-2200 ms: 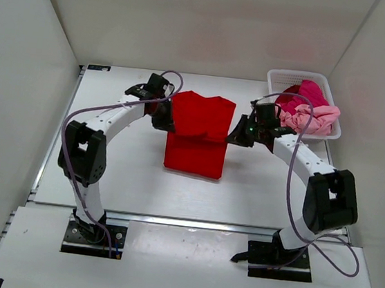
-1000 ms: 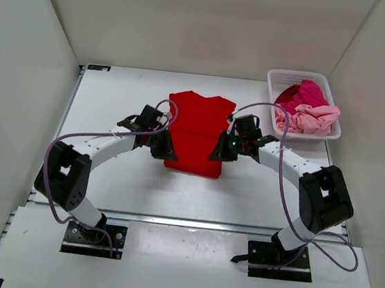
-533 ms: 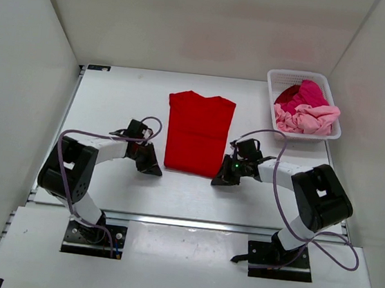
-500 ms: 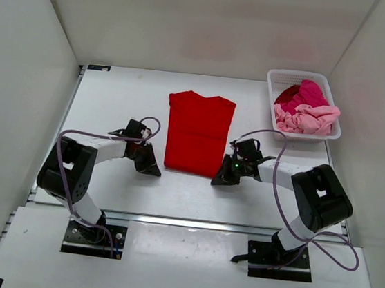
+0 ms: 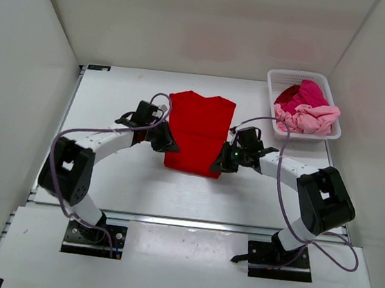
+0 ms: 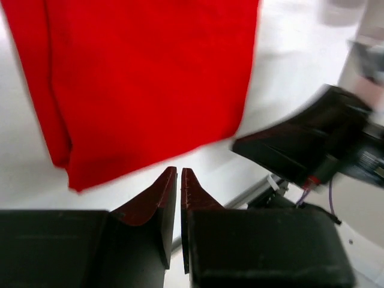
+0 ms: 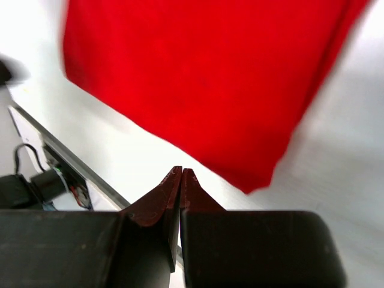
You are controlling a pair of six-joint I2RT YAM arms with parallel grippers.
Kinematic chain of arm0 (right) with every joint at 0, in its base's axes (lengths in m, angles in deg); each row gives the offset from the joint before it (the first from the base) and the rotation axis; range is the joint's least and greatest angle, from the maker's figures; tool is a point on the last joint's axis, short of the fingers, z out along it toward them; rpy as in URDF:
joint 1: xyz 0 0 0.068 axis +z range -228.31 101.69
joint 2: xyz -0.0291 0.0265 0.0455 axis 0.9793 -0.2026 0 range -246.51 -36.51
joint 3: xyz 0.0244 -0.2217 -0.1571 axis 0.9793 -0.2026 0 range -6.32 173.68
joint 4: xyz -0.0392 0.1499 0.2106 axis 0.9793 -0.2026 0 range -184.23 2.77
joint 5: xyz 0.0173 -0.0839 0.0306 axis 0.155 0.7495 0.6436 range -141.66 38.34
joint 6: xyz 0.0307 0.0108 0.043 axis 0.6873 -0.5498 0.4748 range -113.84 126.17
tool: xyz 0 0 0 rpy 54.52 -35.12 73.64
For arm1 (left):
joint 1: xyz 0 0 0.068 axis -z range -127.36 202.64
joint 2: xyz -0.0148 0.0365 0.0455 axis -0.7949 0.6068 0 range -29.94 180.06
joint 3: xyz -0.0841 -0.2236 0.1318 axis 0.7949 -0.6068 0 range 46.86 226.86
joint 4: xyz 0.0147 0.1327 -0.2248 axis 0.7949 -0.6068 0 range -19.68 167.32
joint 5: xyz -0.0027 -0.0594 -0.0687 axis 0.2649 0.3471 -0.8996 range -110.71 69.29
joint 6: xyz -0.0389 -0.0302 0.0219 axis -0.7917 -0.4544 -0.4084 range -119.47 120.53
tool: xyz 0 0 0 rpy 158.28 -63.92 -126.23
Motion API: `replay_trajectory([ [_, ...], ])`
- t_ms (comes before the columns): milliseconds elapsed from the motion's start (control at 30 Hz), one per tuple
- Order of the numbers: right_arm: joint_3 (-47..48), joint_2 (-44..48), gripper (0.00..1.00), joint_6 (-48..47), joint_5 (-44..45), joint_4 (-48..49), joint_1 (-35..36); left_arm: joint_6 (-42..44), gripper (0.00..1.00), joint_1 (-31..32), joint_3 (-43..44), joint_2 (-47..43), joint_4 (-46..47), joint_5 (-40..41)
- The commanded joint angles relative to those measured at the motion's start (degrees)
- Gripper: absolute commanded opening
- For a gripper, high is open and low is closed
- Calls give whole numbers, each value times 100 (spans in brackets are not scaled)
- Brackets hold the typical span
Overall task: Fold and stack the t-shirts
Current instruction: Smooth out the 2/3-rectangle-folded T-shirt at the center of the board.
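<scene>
Top external: red t-shirt [image 5: 198, 132] lies btwn left tool [image 5: 167, 143] & right tool [image 5: 219, 162]

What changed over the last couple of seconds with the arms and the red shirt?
Both claws swept toward the near edge along the sides of the bright red cloth t-shirt, flattening its far half, dropped just past its near corners, and have now come back up beside its lower sides. The left claw and right claw hold nothing. The white lattice basket of pink shirts stayed put.

Overhead view, two close wrist views (red t-shirt [image 5: 198, 133] shared)
</scene>
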Motion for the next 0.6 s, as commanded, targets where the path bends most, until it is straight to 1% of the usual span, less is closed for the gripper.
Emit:
replay_trajectory([
  [0, 355, -13, 0, -104, -81, 34, -115, -162, 19, 81, 193, 566, 281, -129],
  [67, 399, -240, 0, -130, -91, 51, -202, 22, 19, 116, 281, 900, 211, 28],
  [100, 443, -338, 0, -113, -117, 121, -255, 23, 20, 99, 273, 919, 246, 55],
  [167, 478, -523, 0, -157, -47, 131, -291, 101, 18, 38, 89, 1068, 237, 81],
  [233, 417, -620, 0, -157, 32, 165, -290, 137, 19, -33, -121, 1103, 334, 152],
  [367, 102, -734, 0, -131, -29, 307, -361, 338, 19, -182, -588, 1051, 448, 82],
  [467, 48, -760, 0, -174, 50, 359, -396, 523, 20, -296, -764, 937, 501, 152],
  [567, 4, -726, 0, -236, 93, 263, -422, 603, 24, -454, -852, 638, 536, 29],
])
